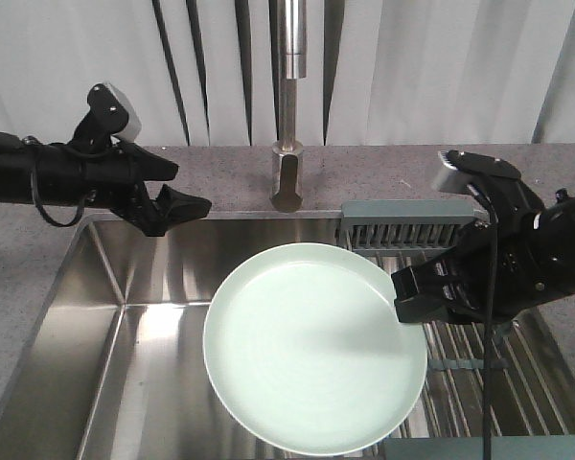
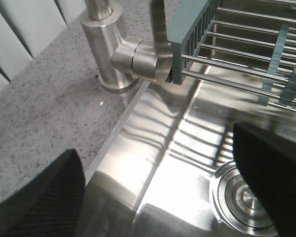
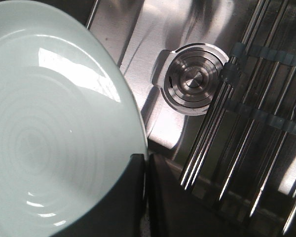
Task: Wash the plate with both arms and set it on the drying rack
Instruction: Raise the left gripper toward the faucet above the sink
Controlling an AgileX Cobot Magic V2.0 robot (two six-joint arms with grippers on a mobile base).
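The pale mint-green plate [image 1: 311, 345] hangs tilted over the steel sink, held by its right rim. My right gripper [image 1: 409, 297] is shut on that rim; in the right wrist view the plate [image 3: 49, 128] fills the left and the two black fingers [image 3: 145, 170] pinch its edge. My left gripper [image 1: 177, 196] hovers above the sink's back left corner, open and empty, apart from the plate. In the left wrist view its fingertips [image 2: 44, 197] frame the sink wall. The drying rack [image 1: 412, 228] lies across the sink's right side, behind and under the right arm.
A tall steel faucet [image 1: 289, 125] rises from the speckled counter [image 1: 220, 177] behind the sink, its base [image 2: 108, 54] close to the left gripper. The sink drain [image 3: 192, 79] sits beside the rack's wires [image 3: 246, 128]. Steel sink walls [image 1: 86, 316] slope down at left.
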